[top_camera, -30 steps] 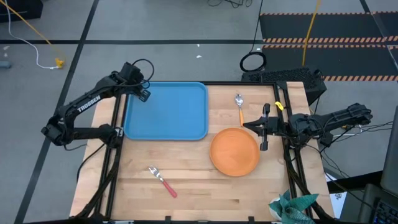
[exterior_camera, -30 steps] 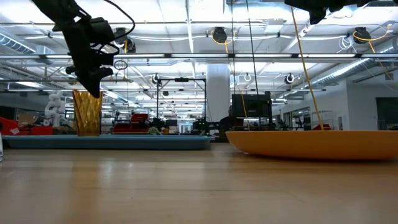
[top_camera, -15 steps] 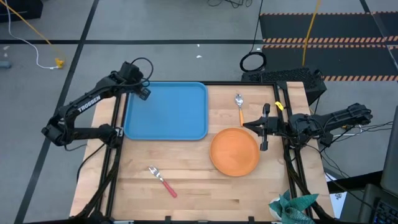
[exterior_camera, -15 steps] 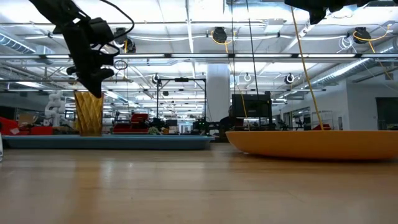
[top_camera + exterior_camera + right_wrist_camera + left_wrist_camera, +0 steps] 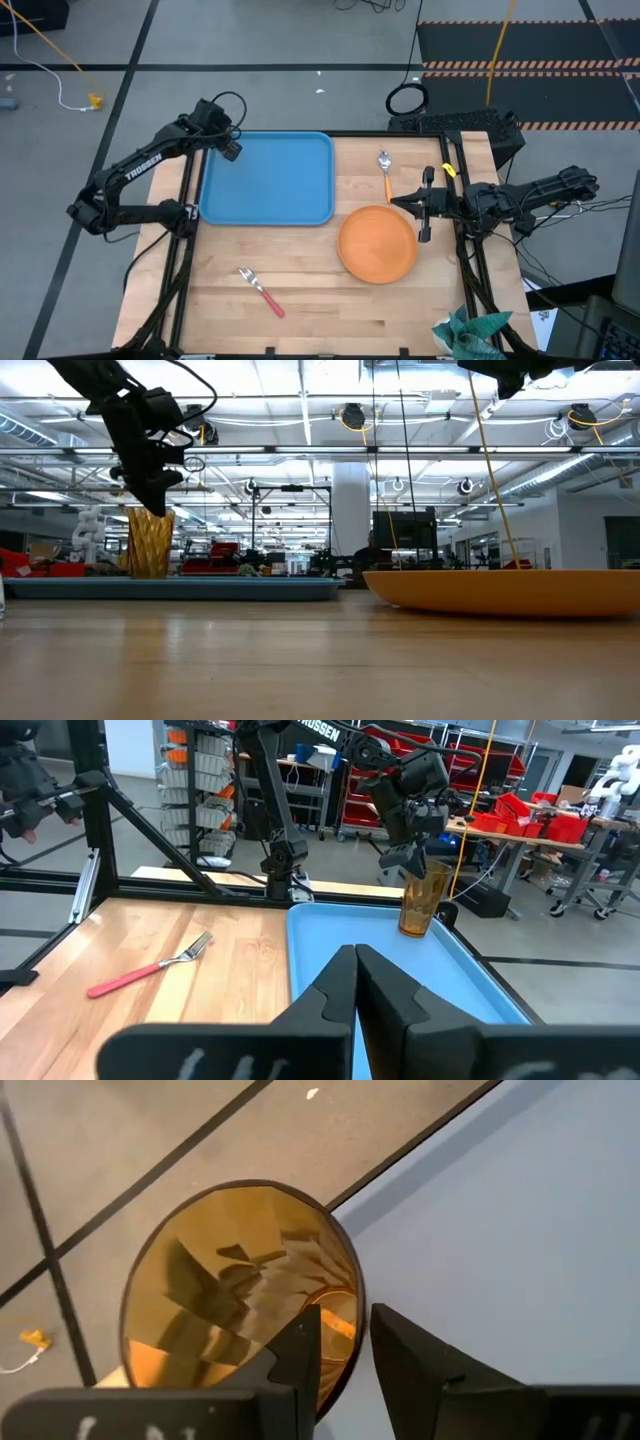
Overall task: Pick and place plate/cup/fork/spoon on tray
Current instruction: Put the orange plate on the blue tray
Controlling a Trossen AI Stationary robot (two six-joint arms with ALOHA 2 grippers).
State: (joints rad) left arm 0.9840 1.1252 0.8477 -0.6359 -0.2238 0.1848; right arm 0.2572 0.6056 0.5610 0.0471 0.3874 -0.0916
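Note:
The amber cup (image 5: pixel 148 543) stands upright at the far left corner of the light-blue tray (image 5: pixel 270 180). It also shows in the right wrist view (image 5: pixel 422 900). My left gripper (image 5: pixel 345 1365) is part open around the cup's rim from above. In the high view my left gripper (image 5: pixel 230 150) covers the cup. My right gripper (image 5: pixel 398 204) is shut and empty, held high over the far right edge of the orange plate (image 5: pixel 377 243). The spoon (image 5: pixel 385 170) lies on the table beyond the plate. The fork (image 5: pixel 260 291) lies on the table near the front. My left gripper has its fingers apart on either side of the cup's wall at its rim (image 5: pixel 352 1305), on the side toward the tray's middle. One finger (image 5: pixel 300 1355) is inside the cup and the other (image 5: pixel 405 1360) is outside. The fingers come from above, slanting down. The cup is upright, and the tray's rim hides its base.
A green cloth (image 5: pixel 470 330) lies at the table's near right corner. Black frame rails (image 5: pixel 180 260) run along both sides of the table. Bare wood lies between the fork and the plate.
My left gripper has shifted a little toward the table's right with the cup, which stays upright at the tray's corner.

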